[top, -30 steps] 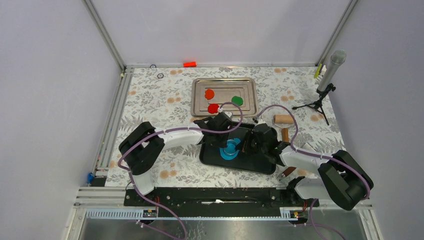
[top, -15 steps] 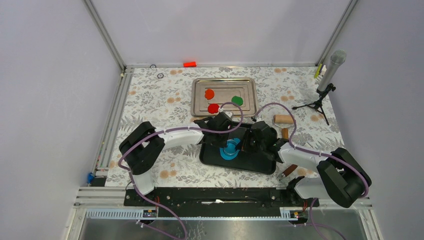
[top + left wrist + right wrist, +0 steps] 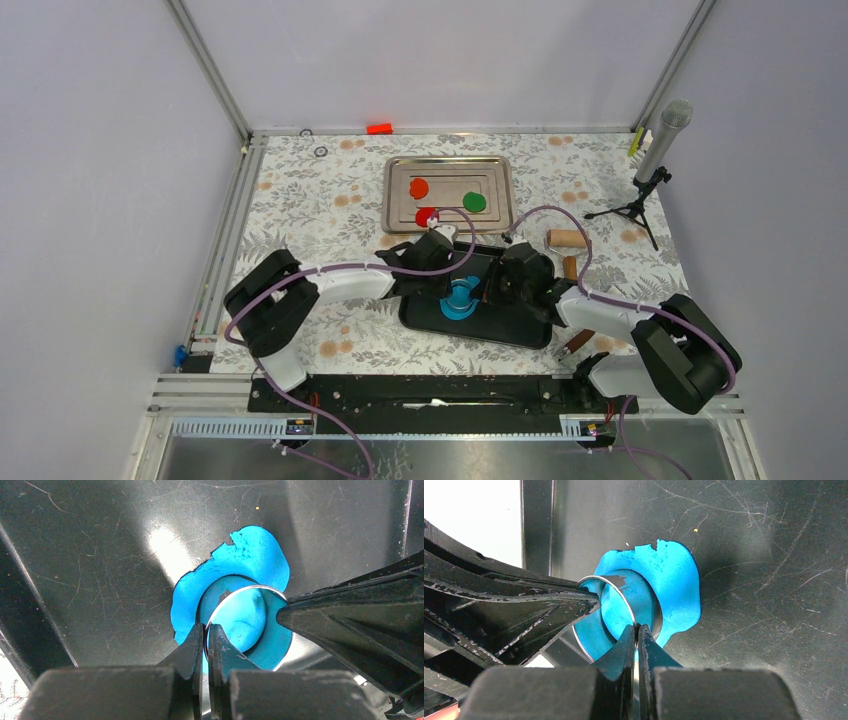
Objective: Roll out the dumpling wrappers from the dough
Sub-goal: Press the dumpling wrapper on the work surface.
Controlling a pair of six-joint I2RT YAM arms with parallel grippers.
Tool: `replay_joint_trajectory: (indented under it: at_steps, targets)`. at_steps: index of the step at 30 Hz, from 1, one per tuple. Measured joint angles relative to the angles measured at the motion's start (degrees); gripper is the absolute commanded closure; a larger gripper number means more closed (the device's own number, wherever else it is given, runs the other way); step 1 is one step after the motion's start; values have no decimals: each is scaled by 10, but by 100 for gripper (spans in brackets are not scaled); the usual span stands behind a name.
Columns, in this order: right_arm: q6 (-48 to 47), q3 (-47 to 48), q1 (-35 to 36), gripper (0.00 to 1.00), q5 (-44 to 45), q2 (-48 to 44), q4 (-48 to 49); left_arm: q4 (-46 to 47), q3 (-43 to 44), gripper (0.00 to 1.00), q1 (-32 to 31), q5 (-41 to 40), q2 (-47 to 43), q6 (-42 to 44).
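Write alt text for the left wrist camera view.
The left hand pinches the near rim of a metal ring over ragged blue dough on a black tray. The right hand grips the ring's right side.

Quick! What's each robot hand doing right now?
Left hand: closed, pinching the metal ring by its rim.
Right hand: closed, pinching the same metal ring.

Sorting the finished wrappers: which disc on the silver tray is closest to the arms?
The red disc, at the silver tray's near-left corner. The orange disc lies behind it, farther back, and the green disc sits off to the right.
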Motion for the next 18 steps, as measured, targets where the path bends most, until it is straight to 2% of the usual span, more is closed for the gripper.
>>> replay_joint_trajectory:
  at_steps: [12, 18]
  targets:
    - [-6, 16, 0, 100, 7, 4, -25, -114, 94, 100, 0, 0, 44, 19]
    - [-7, 20, 0, 100, 7, 4, -34, -118, 98, 100, 10, 19, 47, 21]
